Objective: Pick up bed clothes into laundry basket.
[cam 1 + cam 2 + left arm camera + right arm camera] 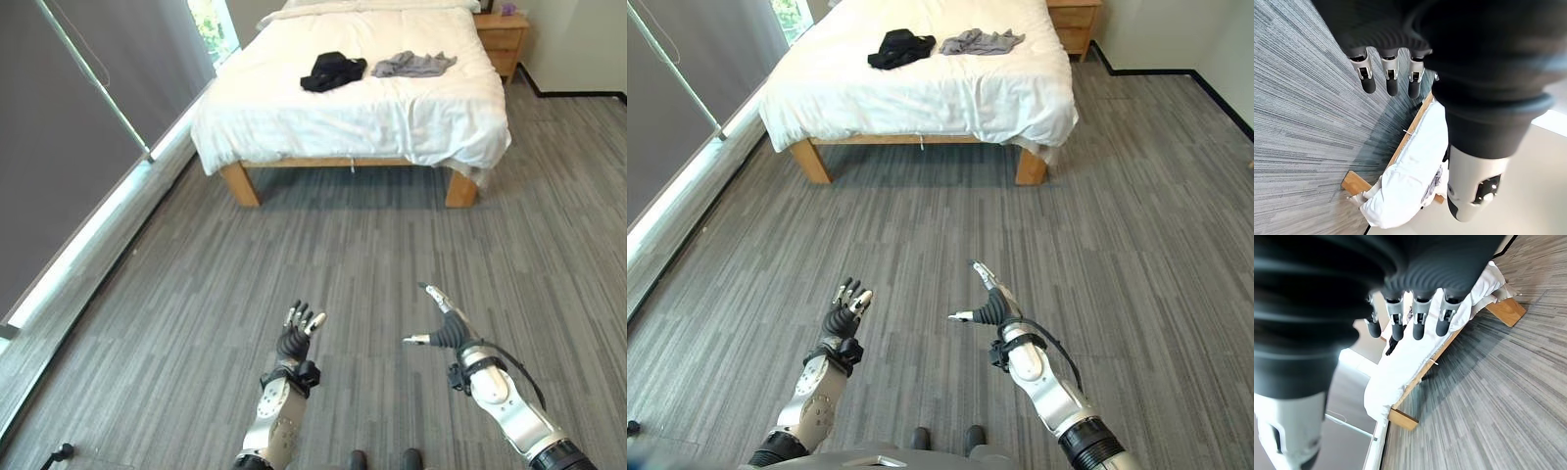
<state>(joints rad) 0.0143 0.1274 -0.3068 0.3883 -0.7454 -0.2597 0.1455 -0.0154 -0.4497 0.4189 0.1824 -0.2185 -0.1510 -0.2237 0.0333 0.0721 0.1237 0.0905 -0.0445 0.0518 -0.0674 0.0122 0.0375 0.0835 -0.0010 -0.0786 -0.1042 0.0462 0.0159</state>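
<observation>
So the robot's standing on grey wood-look floor (392, 255), well back from the bed (353, 98), both arms held out low in front of it. The left hand (297, 336) has its fingers straight and pointing up toward the bed, nothing in it. The right hand (443, 328) is spread too, fingers stretched forward and thumb sticking out sideways, also empty.

The clothes are on top of the white cover: a black bundle (333, 70) nearer the window side, and a grey piece (412, 65) just beside it toward the nightstand (502, 41). They look apart from each other, not touching. The grey one might be a shirt, hard to say from this far.

The bed has light wooden legs, with the cover hanging down over the foot end. Something small and purple (507, 9) sits on the nightstand. Along the robot's left side there's a dark blind (69, 147) over the window, with a strip of daylight along the bottom
</observation>
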